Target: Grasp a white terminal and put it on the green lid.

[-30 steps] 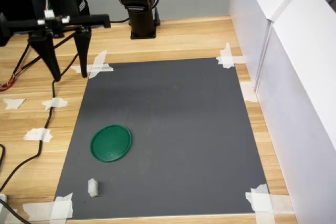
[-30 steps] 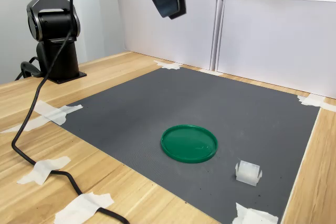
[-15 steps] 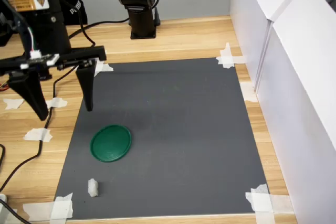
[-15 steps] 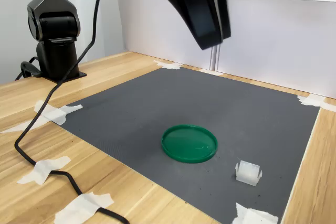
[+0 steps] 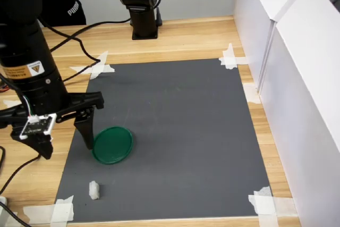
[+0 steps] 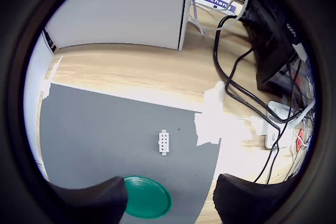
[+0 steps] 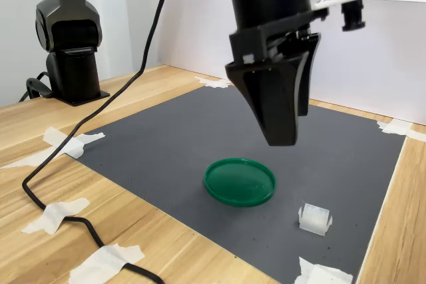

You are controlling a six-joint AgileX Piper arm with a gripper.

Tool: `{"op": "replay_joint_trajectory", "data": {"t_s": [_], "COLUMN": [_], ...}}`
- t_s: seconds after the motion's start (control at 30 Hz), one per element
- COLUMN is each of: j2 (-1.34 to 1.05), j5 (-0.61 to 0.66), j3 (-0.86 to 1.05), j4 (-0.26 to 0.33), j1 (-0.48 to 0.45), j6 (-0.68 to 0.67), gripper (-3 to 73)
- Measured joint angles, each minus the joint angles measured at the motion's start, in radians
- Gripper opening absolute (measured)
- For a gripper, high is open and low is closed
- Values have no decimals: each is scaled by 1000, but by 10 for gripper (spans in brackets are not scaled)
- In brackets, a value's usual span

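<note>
A pale wooden desk with visible grain carries a dark grey mat, matte and finely textured, rectangular, its corners held down with crumpled strips of white tape. White panels, smooth and flat, wall off the first exterior view's right side. The arm's black base stands at the far edge of the desk in the first exterior view.

The black end effector hangs over the mat's edge at the first exterior view's left, its two tapered fingers spread wide apart and gripping nothing; in that view one fingertip overlaps the lid's rim, though contact cannot be judged. In the second exterior view it hangs clear above the lid.

The lid is a flat, round, dark-green plastic disc with a slightly raised rim and a glossy face, lying flat on the mat.

The terminal is a tiny white plastic block, roughly rectangular, resting on the mat near its taped corner, apart from the lid. The wrist view shows small dark holes in rows on its face.
</note>
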Motion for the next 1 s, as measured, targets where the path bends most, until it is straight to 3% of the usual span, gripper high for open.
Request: {"op": "replay_joint_trajectory", "data": {"t_s": [0.4, 1.0], "j2": [68, 168], "j5": [-61, -118], "j3": [-14, -15], "j4": [39, 49], "j1": [0, 15], "j6": [-21, -147], "gripper": [653, 649]}}
